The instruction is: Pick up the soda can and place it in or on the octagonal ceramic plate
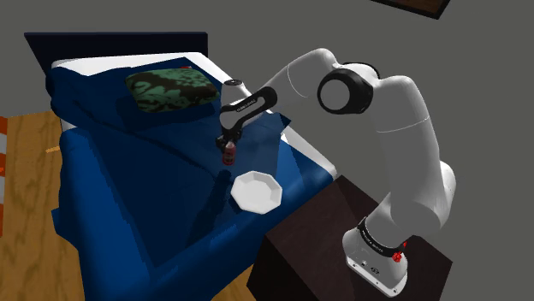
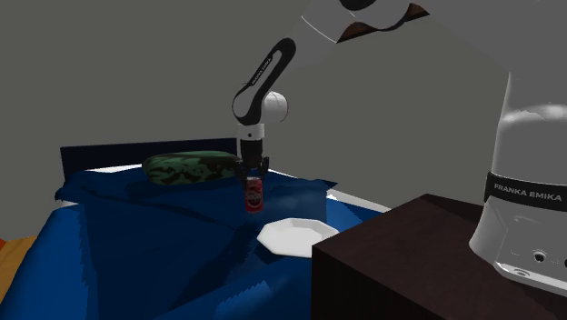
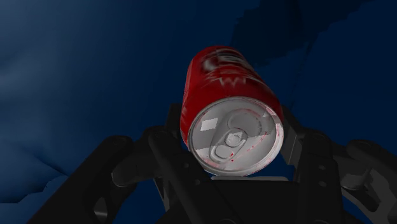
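Observation:
A red soda can (image 2: 253, 195) with a silver top (image 3: 236, 136) hangs upright just above the blue bedspread, and my black gripper (image 2: 252, 178) is shut on its upper part. In the wrist view the fingers (image 3: 170, 130) clasp the can's rim from both sides. In the shoulder view the can (image 1: 228, 155) is under the gripper (image 1: 227, 144), a short way beyond the white octagonal plate (image 1: 256, 190). The plate (image 2: 293, 234) lies on the bed near its edge, beside the stand, with nothing on it.
A green patterned pillow (image 1: 169, 90) lies at the head of the bed (image 1: 128, 180), beyond the can. The dark stand (image 2: 400, 259) sits right next to the plate. A wooden floor (image 1: 21, 197) shows at the shoulder view's left.

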